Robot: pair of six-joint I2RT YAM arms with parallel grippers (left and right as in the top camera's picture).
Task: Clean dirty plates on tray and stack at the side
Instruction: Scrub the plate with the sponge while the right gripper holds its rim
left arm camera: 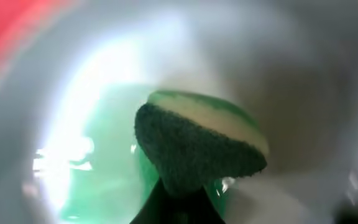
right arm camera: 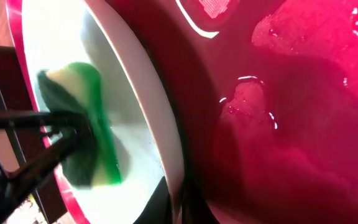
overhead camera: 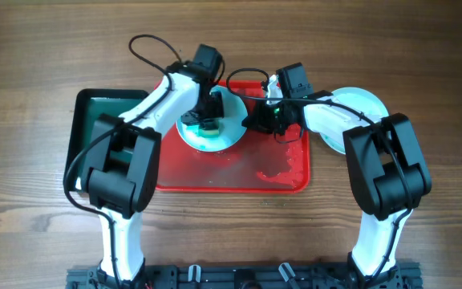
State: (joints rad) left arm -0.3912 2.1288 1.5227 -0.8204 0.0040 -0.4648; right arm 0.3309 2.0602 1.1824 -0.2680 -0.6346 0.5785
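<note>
While the left fingers point(left arm camera: 176, 208) are pinching a sponge point(left arm camera: 197, 146) by its lower end, its dark scouring face is turning toward the wrist camera and its pale and green layers are showing behind. Just beyond the sponge, the pale plate point(left arm camera: 278, 56) is filling that view, and a wet green smear point(left arm camera: 104, 186) is spreading over its middle beside the fingertips. From above, the left fingers point(overhead camera: 207, 120) are pointing down onto the plate's centre.

At the plate's edge opposite the left fingers, the right fingers point(right arm camera: 157, 205) are closing on the rim. One dark finger is showing on the plate's inner side and the other is showing on the rim's outer side, so the grip is reading as a pinch on the plate point(right arm camera: 61, 50).

The plate is sitting inside the red tray point(overhead camera: 231, 172), between the two sets of fingers. Puddles of water point(right arm camera: 247, 106) are glistening on the tray floor just beside the right fingers.

Further off, behind the right fingers, another plate point(overhead camera: 363, 103) of pale aqua is resting on the bench point(overhead camera: 38, 48), outside the red tray. Beyond the left fingers, a dark green tray point(overhead camera: 95, 116) is lying against the red tray's side.
</note>
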